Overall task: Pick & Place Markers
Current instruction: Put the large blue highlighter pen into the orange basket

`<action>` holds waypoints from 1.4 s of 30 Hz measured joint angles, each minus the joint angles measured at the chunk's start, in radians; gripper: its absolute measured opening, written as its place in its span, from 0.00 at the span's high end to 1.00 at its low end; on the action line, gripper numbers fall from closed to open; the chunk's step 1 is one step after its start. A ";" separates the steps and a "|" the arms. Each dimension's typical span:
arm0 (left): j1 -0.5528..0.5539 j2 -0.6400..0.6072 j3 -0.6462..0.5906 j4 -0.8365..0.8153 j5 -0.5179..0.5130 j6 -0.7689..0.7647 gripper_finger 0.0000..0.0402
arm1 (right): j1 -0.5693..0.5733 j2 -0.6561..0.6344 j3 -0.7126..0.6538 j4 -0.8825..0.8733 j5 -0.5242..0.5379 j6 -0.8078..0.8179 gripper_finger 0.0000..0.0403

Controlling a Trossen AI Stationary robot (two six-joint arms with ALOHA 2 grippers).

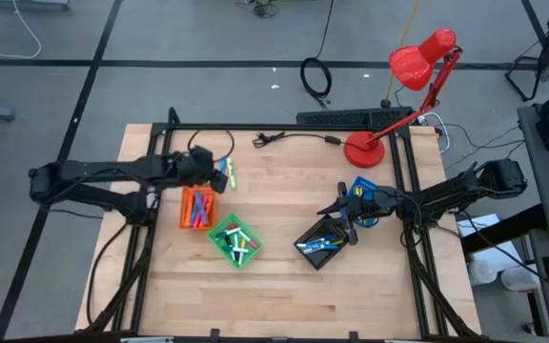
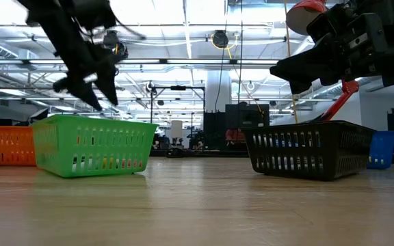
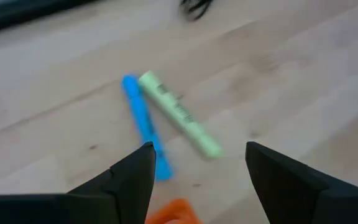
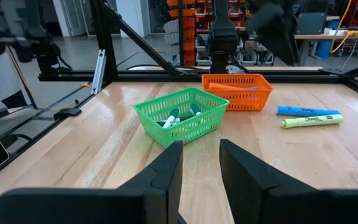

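The left gripper (image 3: 194,165) hangs open above the orange tray (image 1: 197,208). Just beyond that tray, a blue marker (image 3: 145,126) and a yellow-green marker (image 3: 180,114) lie side by side on the table (image 1: 284,286), touching at one end. The right gripper (image 4: 199,163), fingers narrowly parted and empty, hovers over the black tray (image 1: 318,242), well apart from the orange tray.

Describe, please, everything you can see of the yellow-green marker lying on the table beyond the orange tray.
The yellow-green marker is a slim, pale highlighter-style pen, apparently plastic, with dark print along its barrel. It lies flat on the bare wooden table, just beyond the orange tray. A blue marker lies beside it, their ends meeting at one side and spreading apart at the other. Nothing holds it: the left gripper hangs above it, jaws open.
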 joint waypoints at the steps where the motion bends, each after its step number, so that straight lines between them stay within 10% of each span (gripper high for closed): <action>1: 0.034 0.022 0.000 -0.003 0.025 0.011 0.36 | 0.000 0.000 0.000 0.000 0.000 0.000 0.77; 20: 0.255 0.434 0.000 0.156 0.199 0.181 0.36 | 0.000 0.000 0.000 0.000 0.000 0.000 0.77; 42: 0.274 0.512 0.002 0.160 0.187 0.193 0.36 | 0.000 0.000 0.000 0.000 0.000 0.000 0.77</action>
